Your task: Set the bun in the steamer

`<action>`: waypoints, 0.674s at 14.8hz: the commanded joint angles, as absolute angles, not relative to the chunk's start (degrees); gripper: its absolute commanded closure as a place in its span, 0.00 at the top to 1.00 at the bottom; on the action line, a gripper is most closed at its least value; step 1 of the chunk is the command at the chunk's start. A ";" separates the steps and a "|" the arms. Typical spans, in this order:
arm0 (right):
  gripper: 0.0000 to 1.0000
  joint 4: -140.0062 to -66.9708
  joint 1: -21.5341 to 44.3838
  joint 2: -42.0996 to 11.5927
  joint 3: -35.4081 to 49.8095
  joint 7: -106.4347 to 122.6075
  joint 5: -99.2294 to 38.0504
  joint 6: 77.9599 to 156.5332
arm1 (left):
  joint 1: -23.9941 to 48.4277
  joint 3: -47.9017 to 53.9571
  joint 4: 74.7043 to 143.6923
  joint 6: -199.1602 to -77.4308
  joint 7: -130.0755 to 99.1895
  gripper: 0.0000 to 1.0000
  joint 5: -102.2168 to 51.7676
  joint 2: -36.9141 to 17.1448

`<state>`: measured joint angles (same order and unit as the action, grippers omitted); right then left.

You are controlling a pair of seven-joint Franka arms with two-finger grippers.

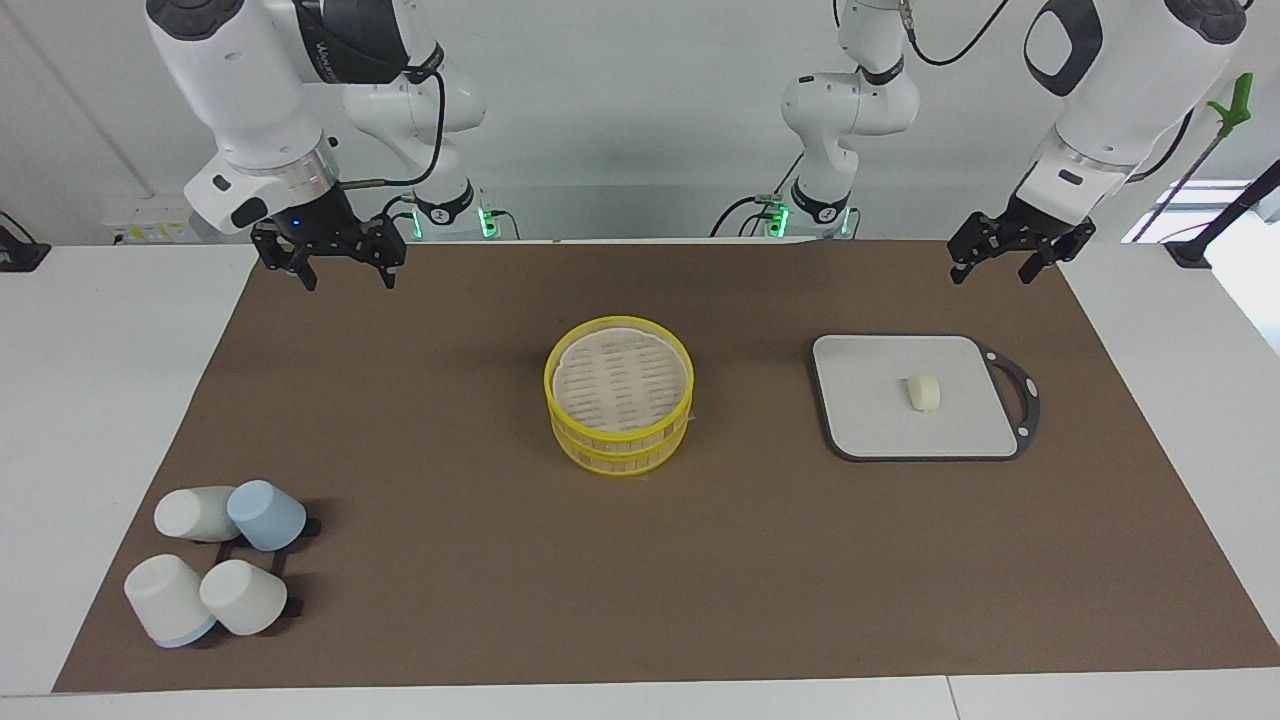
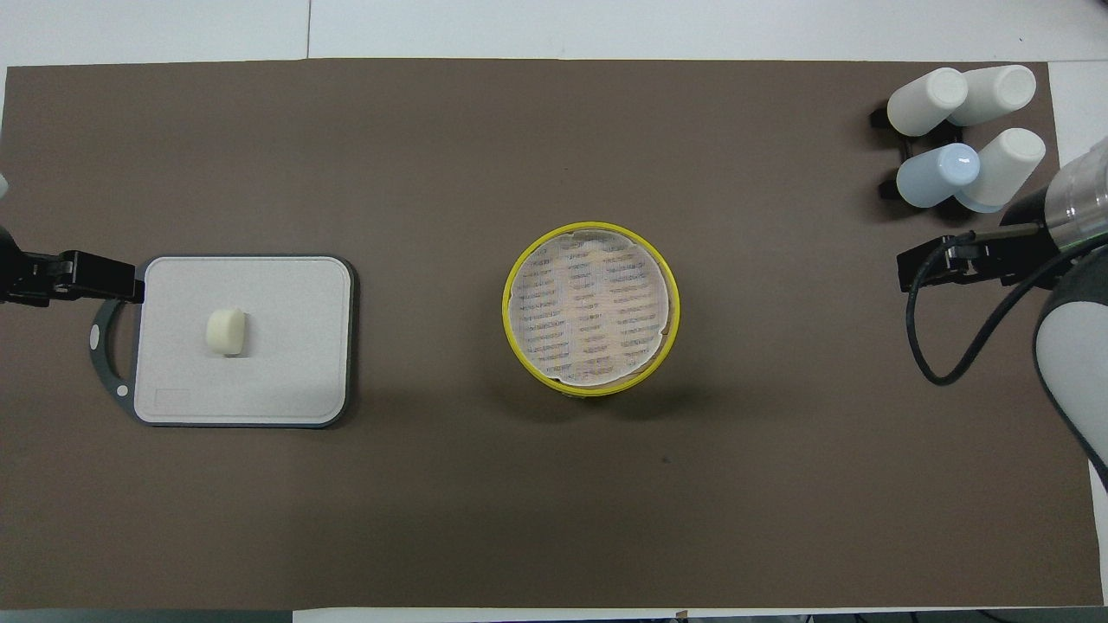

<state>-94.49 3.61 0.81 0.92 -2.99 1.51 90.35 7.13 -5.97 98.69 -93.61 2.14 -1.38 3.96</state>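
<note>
The bun [image 1: 923, 392] is small, pale cream and oblong. It lies near the middle of a flat grey board [image 1: 880, 425] toward the left arm's end of the table, and shows in the overhead view [image 2: 227, 331] too. The steamer [image 1: 620, 452] has yellow rims and a pale slatted floor. It stands empty at the middle of the brown mat, and its rim [image 2: 507, 303] shows from above. My left gripper [image 1: 993, 272] is open and empty, raised over the mat by the board's handle [image 2: 112, 279]. My right gripper [image 1: 348, 275] is open and empty, raised over the mat at the right arm's end [image 2: 930, 264].
Several white and blue cups [image 1: 215, 560] sit on a black rack at the mat's corner toward the right arm's end, farther from the robots than the steamer; they also show from above [image 2: 965, 138]. The board [image 2: 286, 346] has a dark handle loop.
</note>
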 commanded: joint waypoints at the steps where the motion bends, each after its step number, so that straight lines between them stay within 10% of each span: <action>1: 1.00 -95.62 2.90 1.58 1.49 -3.60 2.20 91.05 | 7.21 -6.24 99.14 -94.13 2.72 1.00 -1.67 4.66; 10: 1.00 -83.90 15.25 -7.07 3.25 -9.36 -2.29 91.34 | 7.03 -6.33 103.77 -96.48 2.72 1.00 -1.67 6.49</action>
